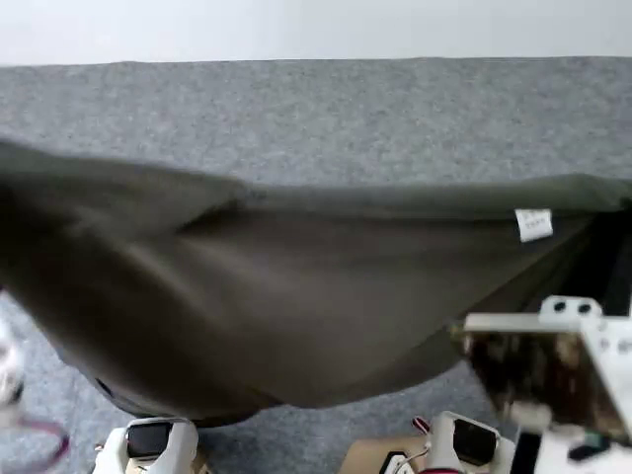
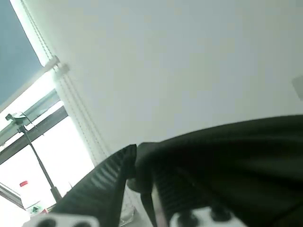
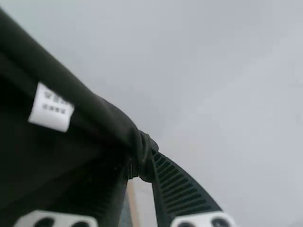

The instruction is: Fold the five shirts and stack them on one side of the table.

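Observation:
A dark olive shirt [image 1: 296, 296] hangs stretched wide in the air above the grey table [image 1: 326, 109], held up by both arms at its two upper corners. A white tag [image 1: 534, 224] shows near its right end. In the left wrist view my left gripper [image 2: 137, 172] is shut on a bunched corner of the shirt [image 2: 227, 156], pointing up at a white wall. In the right wrist view my right gripper [image 3: 139, 163] is shut on the other corner of the shirt [image 3: 57, 156], close to the white tag [image 3: 51, 113].
An arm's white and black body [image 1: 553, 375] stands at the right front, close to the camera. Two white arm bases [image 1: 148, 444] [image 1: 464, 444] sit at the front edge. A window with a blind [image 2: 28, 118] appears in the left wrist view.

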Action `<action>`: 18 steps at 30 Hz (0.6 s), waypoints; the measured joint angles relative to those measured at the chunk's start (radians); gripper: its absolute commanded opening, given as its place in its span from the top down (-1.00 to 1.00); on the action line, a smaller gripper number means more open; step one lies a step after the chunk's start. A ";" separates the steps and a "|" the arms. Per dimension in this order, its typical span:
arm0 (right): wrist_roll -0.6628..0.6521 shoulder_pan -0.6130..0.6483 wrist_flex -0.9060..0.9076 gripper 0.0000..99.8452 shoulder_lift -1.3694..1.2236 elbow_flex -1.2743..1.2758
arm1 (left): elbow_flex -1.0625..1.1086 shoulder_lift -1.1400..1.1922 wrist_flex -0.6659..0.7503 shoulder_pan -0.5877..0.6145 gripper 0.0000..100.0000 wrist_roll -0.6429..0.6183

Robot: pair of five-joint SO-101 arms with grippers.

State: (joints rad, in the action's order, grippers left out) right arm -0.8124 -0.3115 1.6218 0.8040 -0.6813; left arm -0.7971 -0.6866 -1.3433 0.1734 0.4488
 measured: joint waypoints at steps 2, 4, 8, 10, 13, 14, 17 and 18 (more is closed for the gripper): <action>0.000 0.003 -0.023 0.98 0.000 0.061 | 0.066 0.012 0.029 0.000 0.99 0.000; 0.002 0.029 -0.055 0.98 -0.038 0.120 | 0.149 0.031 0.063 0.000 0.99 0.000; 0.008 0.100 -0.146 0.98 -0.161 0.325 | 0.353 0.074 0.143 -0.002 0.99 0.000; 0.015 0.132 -0.219 0.98 -0.199 0.436 | 0.468 0.101 0.199 -0.003 0.99 0.000; 0.018 0.167 -0.364 0.98 -0.252 0.594 | 0.643 0.141 0.318 -0.003 0.99 0.000; 0.020 0.176 -0.417 0.98 -0.270 0.643 | 0.700 0.157 0.365 -0.003 0.99 0.000; 0.020 0.196 -0.577 0.98 -0.342 0.761 | 0.852 0.224 0.519 -0.003 0.99 0.000; 0.020 0.196 -0.628 0.98 -0.371 0.790 | 0.893 0.253 0.572 -0.003 0.99 0.000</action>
State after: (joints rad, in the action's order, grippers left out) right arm -0.7925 -0.1151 0.9943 0.4327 0.1089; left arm 0.0959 -0.4335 -0.7710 0.1703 0.4488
